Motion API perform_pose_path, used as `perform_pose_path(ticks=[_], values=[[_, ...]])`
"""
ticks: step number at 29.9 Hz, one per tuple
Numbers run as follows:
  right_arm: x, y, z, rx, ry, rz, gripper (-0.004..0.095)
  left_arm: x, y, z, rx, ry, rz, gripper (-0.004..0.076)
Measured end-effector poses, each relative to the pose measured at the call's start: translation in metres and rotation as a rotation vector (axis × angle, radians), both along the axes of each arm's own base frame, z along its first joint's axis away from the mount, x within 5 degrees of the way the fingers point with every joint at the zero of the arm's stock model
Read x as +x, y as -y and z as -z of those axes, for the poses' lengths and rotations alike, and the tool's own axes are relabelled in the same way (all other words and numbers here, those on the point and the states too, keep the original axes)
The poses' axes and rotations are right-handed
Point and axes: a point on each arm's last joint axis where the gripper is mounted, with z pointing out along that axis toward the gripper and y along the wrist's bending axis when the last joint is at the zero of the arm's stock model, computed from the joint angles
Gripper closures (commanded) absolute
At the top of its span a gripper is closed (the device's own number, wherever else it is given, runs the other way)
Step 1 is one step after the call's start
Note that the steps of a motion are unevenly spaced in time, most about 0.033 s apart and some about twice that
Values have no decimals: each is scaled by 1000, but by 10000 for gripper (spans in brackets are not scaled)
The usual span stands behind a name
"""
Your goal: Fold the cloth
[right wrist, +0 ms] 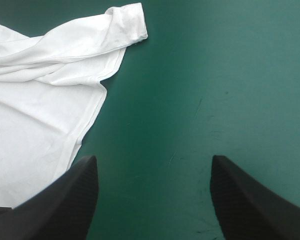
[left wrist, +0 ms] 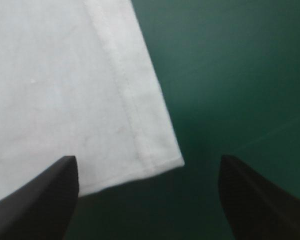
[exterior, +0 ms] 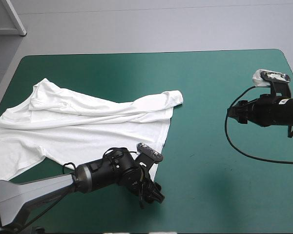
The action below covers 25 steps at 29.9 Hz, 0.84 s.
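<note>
T-shirt (exterior: 83,131) lies roughly spread on left part of teal-green cover (exterior: 210,97), upper part bunched. Left gripper (left wrist: 147,159) hovers over near hem corner (left wrist: 165,159), fingers wide. I think it should go low & pinch just inside the seam. Right gripper (right wrist: 153,160) is also wide, well apart from the cloth.

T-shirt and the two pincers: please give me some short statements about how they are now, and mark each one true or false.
1. The T-shirt lies on the left part of the teal-green cover. True.
2. The left pincer is shut on the T-shirt. False: it is open, and the hem corner lies flat between its fingers, not gripped.
3. The right pincer is open above bare cover, apart from the T-shirt. True.
4. The T-shirt is a neat folded bundle. False: it is spread out and creased, with one sleeve reaching toward the table's middle.
</note>
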Motion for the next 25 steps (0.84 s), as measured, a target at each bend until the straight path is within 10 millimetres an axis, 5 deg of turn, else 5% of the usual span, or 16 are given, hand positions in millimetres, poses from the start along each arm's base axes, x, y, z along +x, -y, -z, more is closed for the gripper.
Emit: perform_pose_path(ticks=[7,16,25], values=[[1,2,0,-15,15,15,305,5,10,20,48,-16,13,209],[29,-10,7,5,61,-16,305,5,8,26,86,-20,24,727],[98,-79,29,-32,66,-155,305,2,-2,32,67,9,37,734]])
